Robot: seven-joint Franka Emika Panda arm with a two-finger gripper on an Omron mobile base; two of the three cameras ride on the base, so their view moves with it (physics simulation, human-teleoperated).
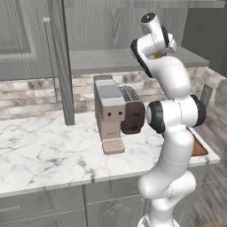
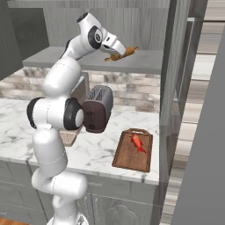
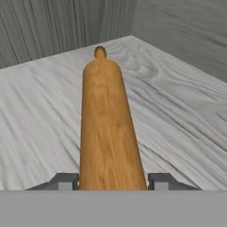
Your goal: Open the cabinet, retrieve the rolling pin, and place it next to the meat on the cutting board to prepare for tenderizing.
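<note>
The orange-tan rolling pin (image 3: 108, 128) runs away from the hand over the cabinet's grey shelf (image 3: 177, 102). My gripper (image 3: 114, 181) is shut on its middle, with a fingertip (image 3: 66, 181) pressed against each side. In the right base view the gripper (image 2: 117, 56) holds the rolling pin (image 2: 126, 52) just over the shelf (image 2: 88, 61) of the open cabinet (image 2: 176, 66). A sliver of the pin (image 1: 157, 55) shows by the wrist. Below, the red meat (image 2: 137, 143) lies on the reddish-brown cutting board (image 2: 132, 160), whose edge (image 1: 197, 147) peeks out behind the arm.
A dark toaster (image 2: 97, 112) and a tan coffee machine (image 1: 108, 111) stand on the marble counter (image 1: 44, 150) under the shelf. The open cabinet door (image 1: 62, 62) hangs edge-on at the left. The other door stands to the right of the board.
</note>
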